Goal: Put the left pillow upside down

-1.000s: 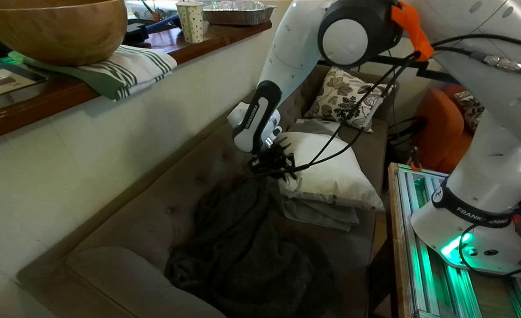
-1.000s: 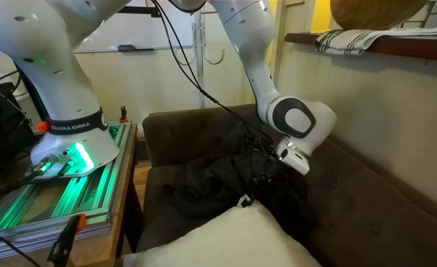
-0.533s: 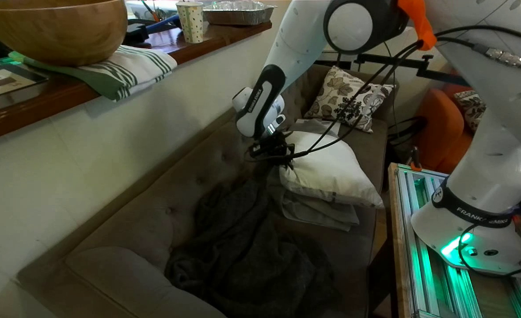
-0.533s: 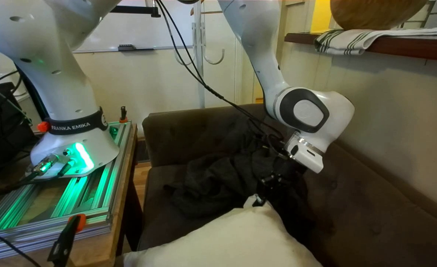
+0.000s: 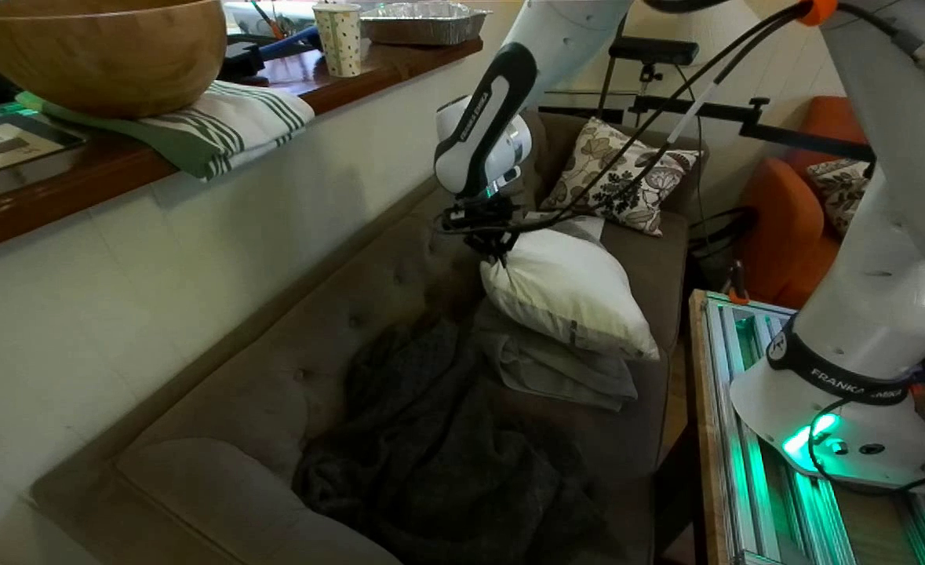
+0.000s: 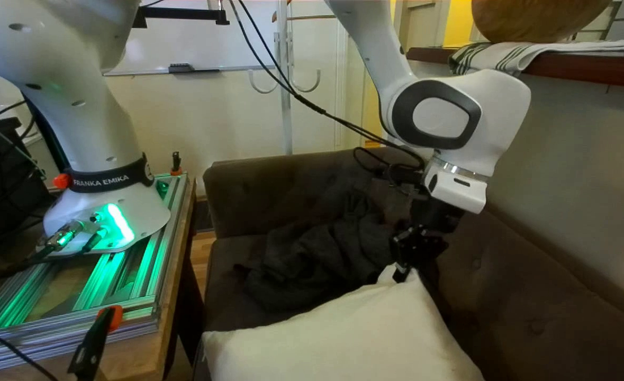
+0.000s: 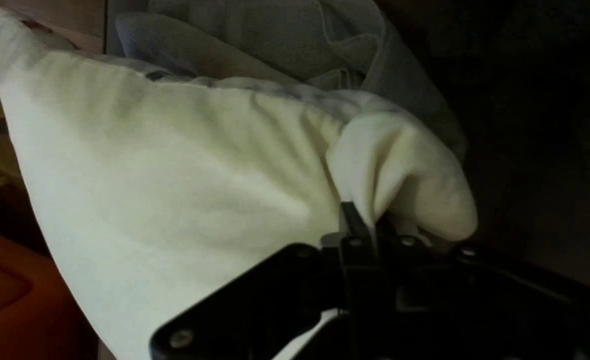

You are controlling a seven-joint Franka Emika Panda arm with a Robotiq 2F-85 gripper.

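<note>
The white pillow (image 5: 576, 290) lies tilted on folded grey cloth on the sofa. It also shows in an exterior view (image 6: 343, 338), where its lower part is cut off. My gripper (image 5: 501, 255) is shut on one corner of the pillow and holds that corner raised. In an exterior view the fingertips (image 6: 400, 272) pinch the corner from above. In the wrist view the fingers (image 7: 367, 227) squeeze a fold of the white fabric (image 7: 174, 190), and the corner flap sticks out beyond them. A patterned edge shows along the pillow's far side; its underside is hidden.
A floral pillow (image 5: 619, 173) leans at the sofa's far end. Folded grey cloth (image 5: 564, 373) lies under the white pillow. A dark blanket (image 5: 446, 455) is bunched on the seat. The backrest and wall stand beside the arm. A ledge (image 5: 399, 74) holds a wooden bowl (image 5: 101, 55).
My gripper has risen and moved toward the sofa's backrest with the pillow corner in it. The pillow has shifted and tilted with that corner lifted higher. The grey cloth stays in place.
</note>
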